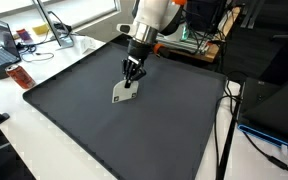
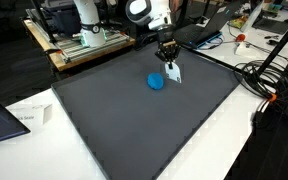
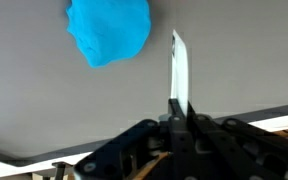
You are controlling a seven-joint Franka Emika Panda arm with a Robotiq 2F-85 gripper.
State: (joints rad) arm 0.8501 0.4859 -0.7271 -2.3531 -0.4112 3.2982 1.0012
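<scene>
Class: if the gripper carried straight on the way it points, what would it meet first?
Probably the dark mat below the gripper, though the flat white piece it clamps would touch first. The blue lump sits off to one side.

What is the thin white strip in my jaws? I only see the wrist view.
Observer: A flat white card. An exterior view shows its broad face, which you see edge-on, hanging below the gripper, which is shut on its top.
Operator: Does it touch the surface?
Observer: Its lower edge looks to be on or just above the dark mat; I cannot tell which.
Operator: Where on the mat is the blue lump?
Observer: The blue lump lies beside the card, apart from it, toward the mat's far corner in an exterior view.
</scene>
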